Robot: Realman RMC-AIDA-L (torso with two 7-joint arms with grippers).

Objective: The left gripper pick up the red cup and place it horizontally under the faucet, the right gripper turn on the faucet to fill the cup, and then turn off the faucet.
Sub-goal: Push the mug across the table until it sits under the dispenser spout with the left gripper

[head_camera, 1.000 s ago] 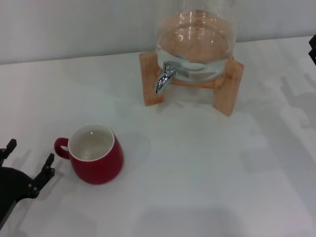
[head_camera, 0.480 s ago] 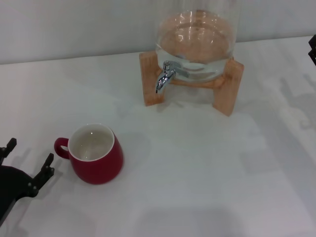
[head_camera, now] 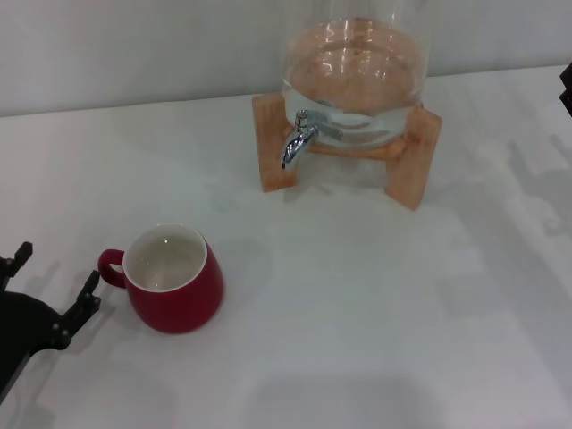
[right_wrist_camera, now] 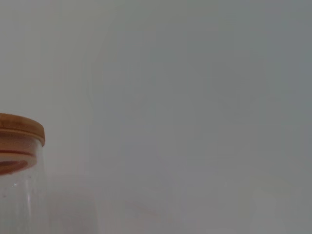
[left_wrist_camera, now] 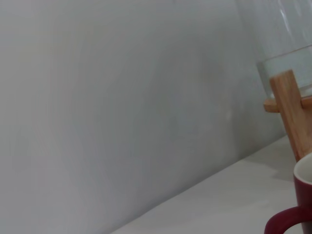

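1. My left gripper (head_camera: 52, 290), a black-fingered claw, sits low at the near left corner of the white table (head_camera: 357, 304), its fingers spread wide and holding nothing, the opening turned toward the cup's handle side

2. The glossy red cup (head_camera: 172, 279), rounded with a white inside and a red loop handle, stands upright on the table just beside my left claw; the handle points at the nearer fingertip without touching it, and the cup looks empty

3. In my left wrist view only the handle and a strip of the cup's rim (left_wrist_camera: 301, 204) show at the edge, which suggests my aim is off to one side of the mug rather than centred on it

4. The small chrome faucet (head_camera: 299, 136), with curved spout and lever, juts from a clear glass jar (head_camera: 357, 67) on a wooden stand (head_camera: 273, 147) at the far side of the table, well apart from the cup; the stand lifts the spout so that a cup can fit beneath

5. My right gripper (head_camera: 566, 88) is barely in sight, a dark sliver at the right edge of the head view, parked clear of the jar; whether its fingers are apart or together I cannot tell

6. By my judgement the task is at its first step: the cup is not yet gripped, and closing in on its body or handle comes before any carry to the spout
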